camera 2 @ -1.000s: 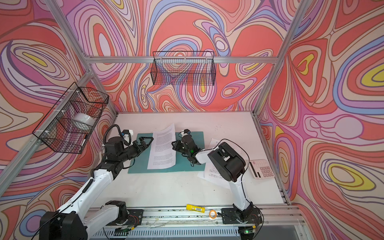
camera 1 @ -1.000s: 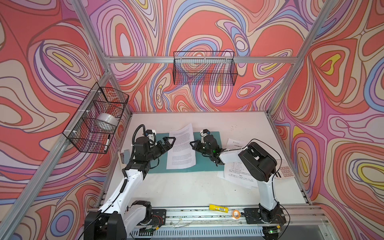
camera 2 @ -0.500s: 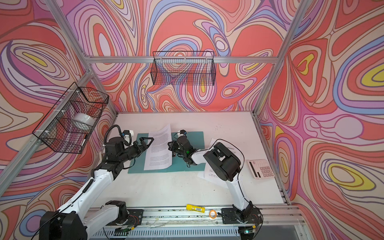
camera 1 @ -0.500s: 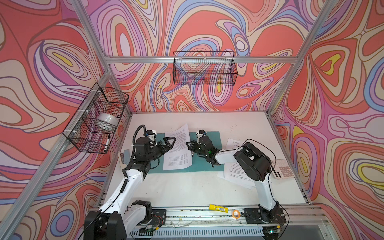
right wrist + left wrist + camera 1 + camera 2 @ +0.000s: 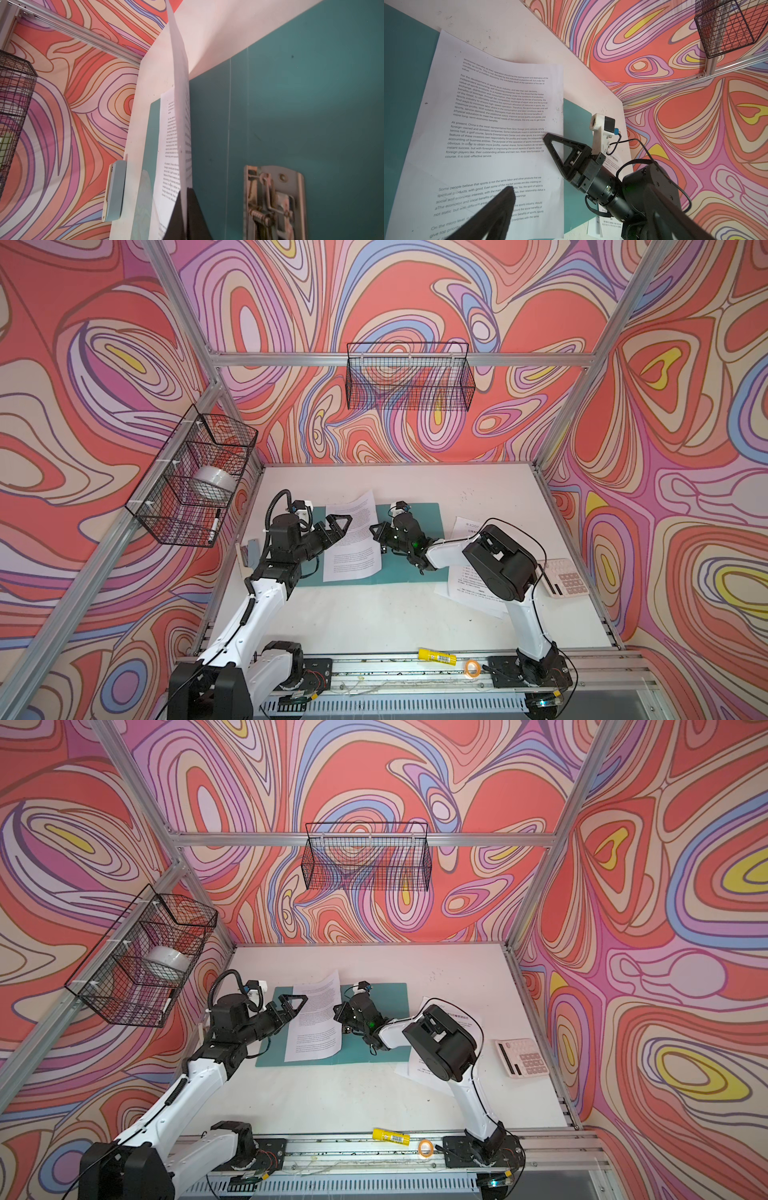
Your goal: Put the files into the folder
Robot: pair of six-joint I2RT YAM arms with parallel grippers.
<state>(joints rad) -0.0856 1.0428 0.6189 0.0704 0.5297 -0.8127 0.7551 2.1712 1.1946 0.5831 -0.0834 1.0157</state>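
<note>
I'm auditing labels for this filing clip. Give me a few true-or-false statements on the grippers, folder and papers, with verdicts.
1. The right gripper is shut on a printed sheet. True.
2. The left gripper grips the folder. False: it is open, by the sheet's edge.
3. The folder is closed. False: it lies open, its metal clip showing.
4. More sheets lie on the table beside the folder, under the right arm. True.
</note>
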